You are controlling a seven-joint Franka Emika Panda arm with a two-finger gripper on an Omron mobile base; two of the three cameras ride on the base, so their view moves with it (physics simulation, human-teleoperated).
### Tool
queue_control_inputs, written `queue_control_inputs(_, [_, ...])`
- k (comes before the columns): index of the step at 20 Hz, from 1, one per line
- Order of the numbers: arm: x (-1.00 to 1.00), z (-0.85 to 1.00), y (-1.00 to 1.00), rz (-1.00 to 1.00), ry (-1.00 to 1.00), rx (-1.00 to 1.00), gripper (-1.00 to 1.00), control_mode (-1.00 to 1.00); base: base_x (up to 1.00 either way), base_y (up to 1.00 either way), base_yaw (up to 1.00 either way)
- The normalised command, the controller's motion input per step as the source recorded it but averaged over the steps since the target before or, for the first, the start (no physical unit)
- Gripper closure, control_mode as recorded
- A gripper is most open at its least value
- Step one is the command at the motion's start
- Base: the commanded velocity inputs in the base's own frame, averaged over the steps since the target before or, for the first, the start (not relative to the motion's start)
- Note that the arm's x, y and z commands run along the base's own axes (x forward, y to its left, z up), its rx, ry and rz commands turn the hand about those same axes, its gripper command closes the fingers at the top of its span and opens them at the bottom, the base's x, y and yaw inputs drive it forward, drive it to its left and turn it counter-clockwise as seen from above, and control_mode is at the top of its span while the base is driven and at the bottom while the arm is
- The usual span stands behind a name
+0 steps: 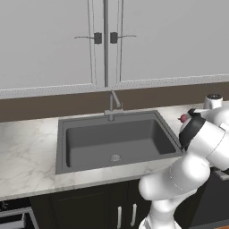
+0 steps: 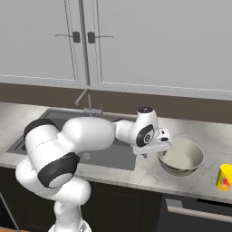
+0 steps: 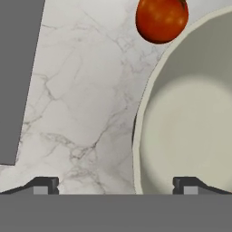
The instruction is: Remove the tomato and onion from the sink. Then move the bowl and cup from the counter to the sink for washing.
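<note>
The white arm's two-finger gripper (image 2: 159,153) hangs at the near-left rim of the wide round bowl (image 2: 181,157), cream-white inside and greenish-grey outside, which sits upright on the white marble-look counter (image 2: 149,174) with grey veins, to the right of the large dark grey rectangular sink (image 1: 117,141). The bowl's mouth faces straight up; being round, it has no long axis to speak of.

In the hand view the two dark finger tips (image 3: 45,186) stand wide apart with nothing between them but the bowl's rim: one tip is over bare marble, the other over the bowl's pale interior (image 3: 190,131). The jaws are fully spread and grip nothing. Whether either tip touches the rim cannot be told.

A small glossy orange-red tomato (image 3: 161,19) rests on the counter just beside the outside of the bowl's rim, on the far side from the finger tips. A strip of the dark sink (image 3: 18,77) runs down the other edge of that view.

In the left base view a small pink-red ball, the onion (image 1: 183,118), shows on the counter to the right of the sink, partly hidden behind the arm. The sink basin holds only its round metal drain (image 1: 115,157), and the grey faucet (image 1: 113,105) stands at its back edge.

The small bright yellow cup (image 2: 224,177) with a red-orange mark stands upright on the counter, well to the right of the bowl and apart from it.
</note>
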Motion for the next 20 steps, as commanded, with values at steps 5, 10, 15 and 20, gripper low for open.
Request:
queue_control_inputs(5, [0.0, -0.09, 0.0, 0.0, -0.02, 0.0, -1.0, -1.0, 0.0, 0.0, 0.0])
queue_control_inputs(10, [0.0, -0.11, -0.01, 0.0, 0.0, 0.0, -1.0, -1.0, 0.0, 0.0, 0.0])
queue_control_inputs(15, [0.05, -0.1, -0.01, 0.0, 0.0, 0.0, -1.0, -1.0, 0.0, 0.0, 0.0])
queue_control_inputs(20, [0.12, -0.05, -0.03, 0.0, -0.03, 0.0, -1.0, -1.0, 0.0, 0.0, 0.0])
